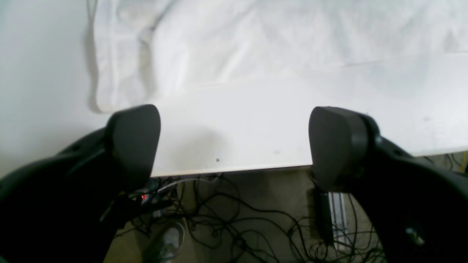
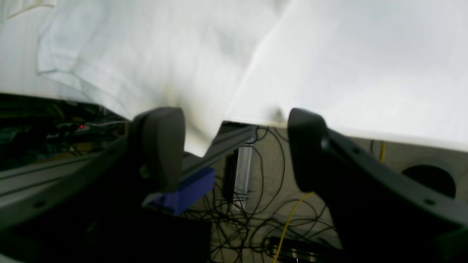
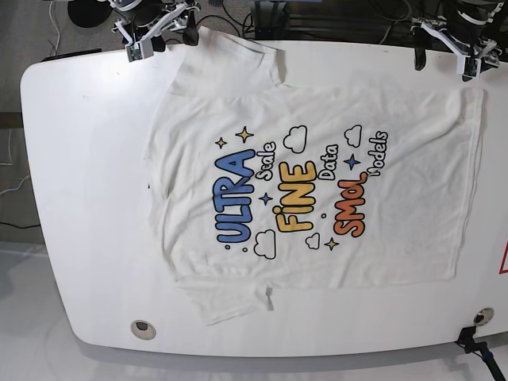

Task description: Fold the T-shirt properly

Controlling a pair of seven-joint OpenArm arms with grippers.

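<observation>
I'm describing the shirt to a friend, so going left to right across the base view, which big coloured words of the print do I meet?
On the T-shirt: blue "ULTRA" → yellow "FINE" → orange "SMOL".

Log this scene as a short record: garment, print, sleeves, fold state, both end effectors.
garment: large white cotton short-sleeved T-shirt, spread on a white table
print: blue "ULTRA", yellow "FINE", orange "SMOL", with clouds and stars
sleeves: one at the table edge near the right arm, the other toward the opposite edge
fold state: body laid out, not folded up
left end effector: black, open, near the hem corner, holding nothing
right end effector: black, open, beside the near sleeve, holding nothing
</observation>
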